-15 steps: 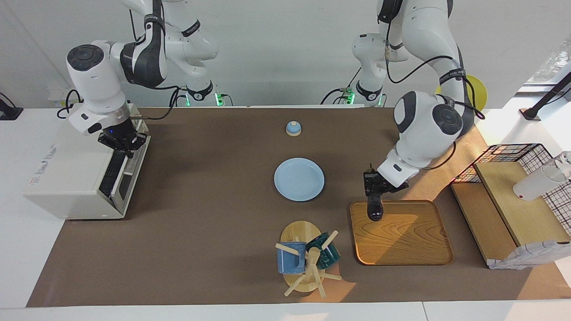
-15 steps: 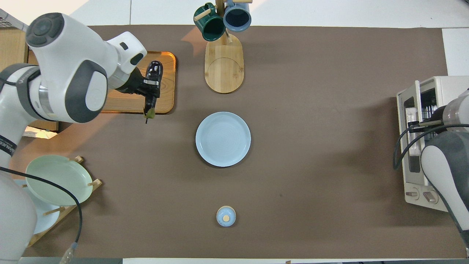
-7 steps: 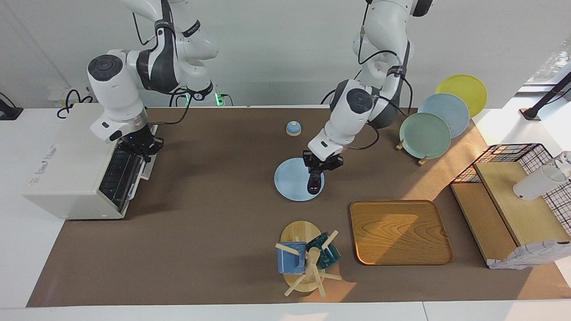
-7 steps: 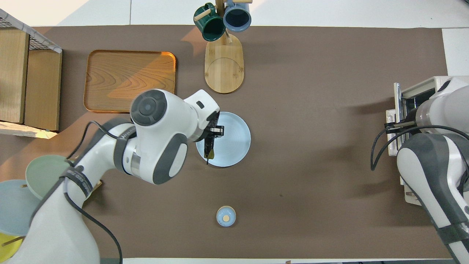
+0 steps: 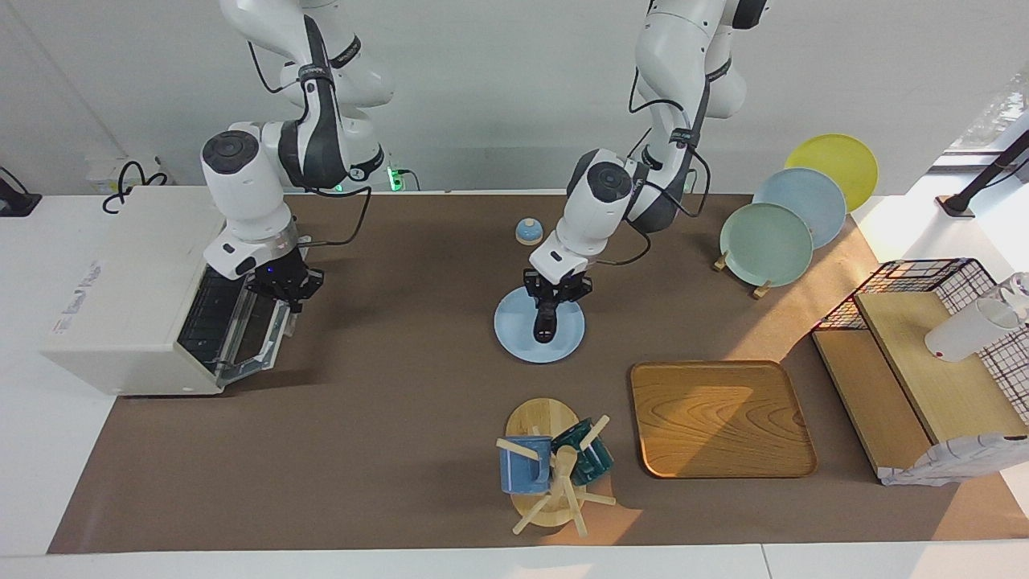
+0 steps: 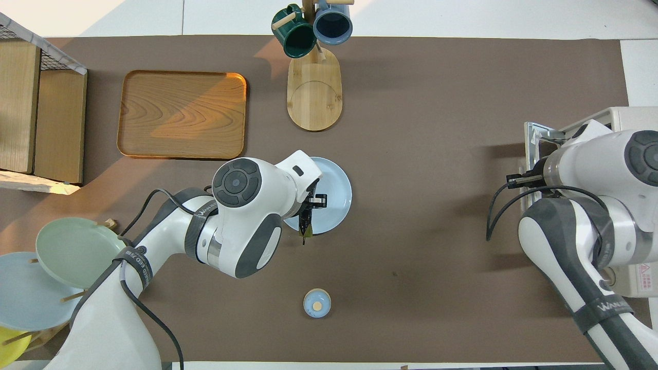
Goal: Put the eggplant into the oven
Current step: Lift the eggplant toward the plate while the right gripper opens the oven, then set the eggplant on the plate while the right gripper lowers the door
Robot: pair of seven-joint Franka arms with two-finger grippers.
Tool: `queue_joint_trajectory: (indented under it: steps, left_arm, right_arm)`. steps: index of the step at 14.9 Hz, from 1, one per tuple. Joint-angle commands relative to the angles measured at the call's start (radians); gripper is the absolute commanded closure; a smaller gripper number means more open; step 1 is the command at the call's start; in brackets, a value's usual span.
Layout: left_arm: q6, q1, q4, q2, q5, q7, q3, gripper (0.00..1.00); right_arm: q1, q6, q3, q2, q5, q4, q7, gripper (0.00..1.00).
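Note:
My left gripper [image 5: 551, 305] is shut on the eggplant [image 5: 544, 326], a slim dark purple one held over the light blue plate [image 5: 514, 331] in the middle of the table. In the overhead view the eggplant [image 6: 305, 224] hangs over the plate's [image 6: 336, 190] edge nearer to the robots, stem tip toward the robots. The off-white oven [image 5: 120, 305] stands at the right arm's end of the table. Its glass door [image 5: 249, 334] is tilted part-way open. My right gripper [image 5: 283, 288] is at the door's top edge, on the handle. In the overhead view the oven [image 6: 635, 115] is largely covered by the right arm.
A mug rack [image 5: 551, 466] with two mugs and a wooden tray [image 5: 723, 418] lie farther from the robots than the plate. A small blue lidded dish [image 5: 528, 232] sits nearer to the robots. A rack of plates [image 5: 765, 233] and a wire shelf [image 5: 924, 354] stand at the left arm's end.
My left gripper has carried the eggplant from over the wooden tray to over the blue plate. My right gripper has pulled the oven door from nearly shut to part-way open.

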Motion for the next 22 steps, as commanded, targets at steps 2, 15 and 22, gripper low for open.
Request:
queue_joint_trajectory:
  steps: [2,15,22]
  left_arm:
    - [0.009,-0.001,-0.016,-0.015,-0.025,0.01,0.009,0.0]
    - [-0.417,0.278,0.302,-0.052,0.101,0.128,0.016,0.0]
    - [-0.552,0.469,0.368,-0.092,0.122,0.353,0.018,0.0]
  right_arm:
    - [-0.022,0.097,-0.041,0.091,-0.074,-0.014,0.017,1.0]
    - [0.098,0.116,-0.03,0.164,0.171,0.025,0.092,1.0]
    - [0.371,0.006,-0.03,0.157,0.251,0.182,0.25,0.65]
